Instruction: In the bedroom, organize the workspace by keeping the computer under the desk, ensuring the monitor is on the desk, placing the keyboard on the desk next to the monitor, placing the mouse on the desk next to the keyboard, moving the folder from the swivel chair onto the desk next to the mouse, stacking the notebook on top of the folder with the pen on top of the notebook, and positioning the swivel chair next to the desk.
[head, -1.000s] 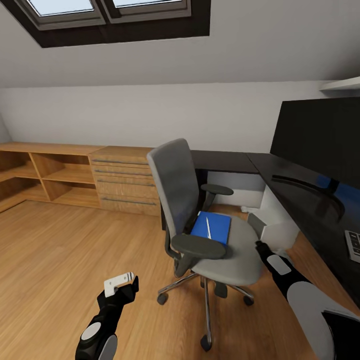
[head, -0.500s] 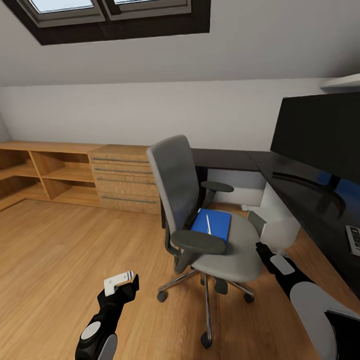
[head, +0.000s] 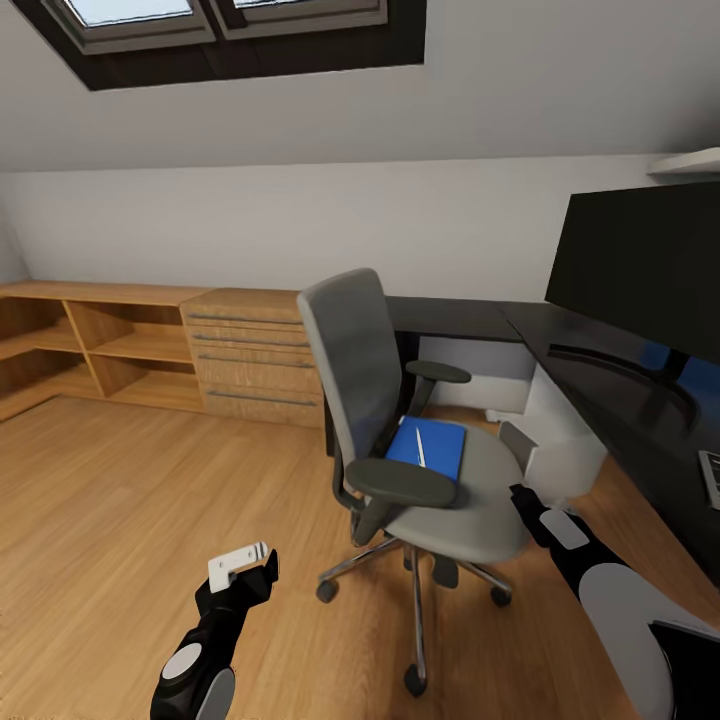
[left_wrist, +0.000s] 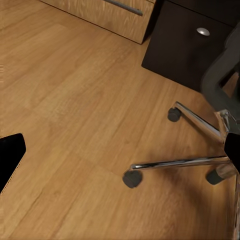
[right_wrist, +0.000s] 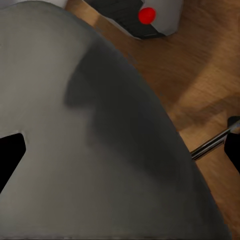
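The folder (head: 427, 449) lies mid-frame on the chair (head: 400, 420) seat, pen (head: 420, 447) atop, awaiting pickup — the right end effector (head: 522, 497), released, hovers at the seat's edge; the left end effector (head: 245, 572) idles, released.

Soft, uneven simulator light, dimmer toward the right and under the desk; skylights (head: 215, 15) overhead pale and washed out. Soft diffuse shadow under the swivel chair (head: 400, 420) on the wood floor (head: 120, 500), no hard edges. Glossy sheen on the desk (head: 600, 370), with a blue reflection near the monitor (head: 640, 270) stand. Head view stretched toward the corners (wide lens). Right wrist view soft and blurred on the close grey seat, shaded in a dark patch; left wrist view mildly soft.
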